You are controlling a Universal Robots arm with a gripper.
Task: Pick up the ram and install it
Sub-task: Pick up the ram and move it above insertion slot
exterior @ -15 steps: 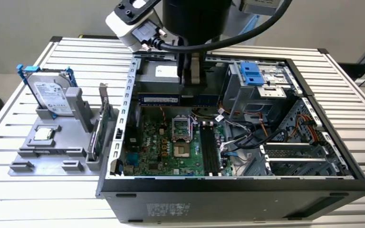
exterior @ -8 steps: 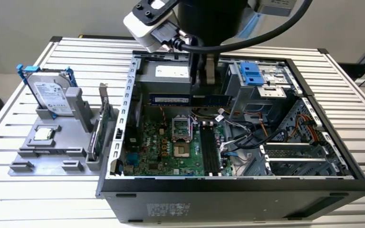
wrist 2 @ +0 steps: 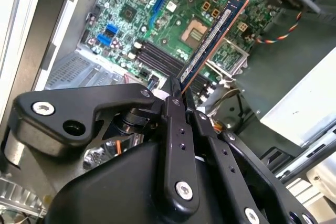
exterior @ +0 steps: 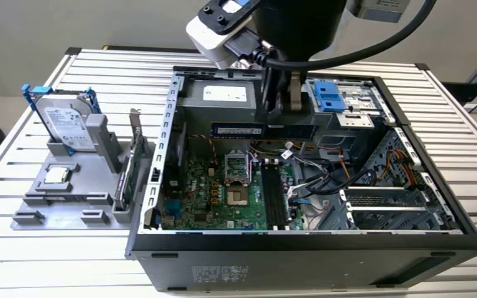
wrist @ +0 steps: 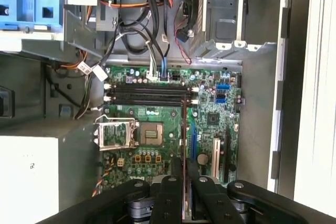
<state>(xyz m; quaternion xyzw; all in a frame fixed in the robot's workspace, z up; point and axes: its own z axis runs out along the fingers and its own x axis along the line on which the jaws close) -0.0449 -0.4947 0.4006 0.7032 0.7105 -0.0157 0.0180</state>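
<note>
Showing the hand (exterior: 282, 119) closed on the ram (exterior: 238, 130) inside the open computer case (exterior: 305, 261): the two dark fingers (wrist: 169, 198) are pinched together with the blue-green stick clamped edgewise between them. Much of its length projects beyond the fingertips, as the second wrist view makes plain. The ram hangs in the air, clear of the green motherboard (wrist: 210, 119) below the hand. Beneath it lie the black memory slots (wrist: 149, 94), and the stick's long axis runs across them rather than along them. Just beside the slots sits the open processor socket (wrist: 149, 135); bundled cables (wrist: 157, 19) lie on the slots' far side. Well away from the hand, outside the case, a grey holder (exterior: 56, 202) on the slatted worktop (exterior: 23, 273) carries a hard drive (exterior: 64, 121).
</note>
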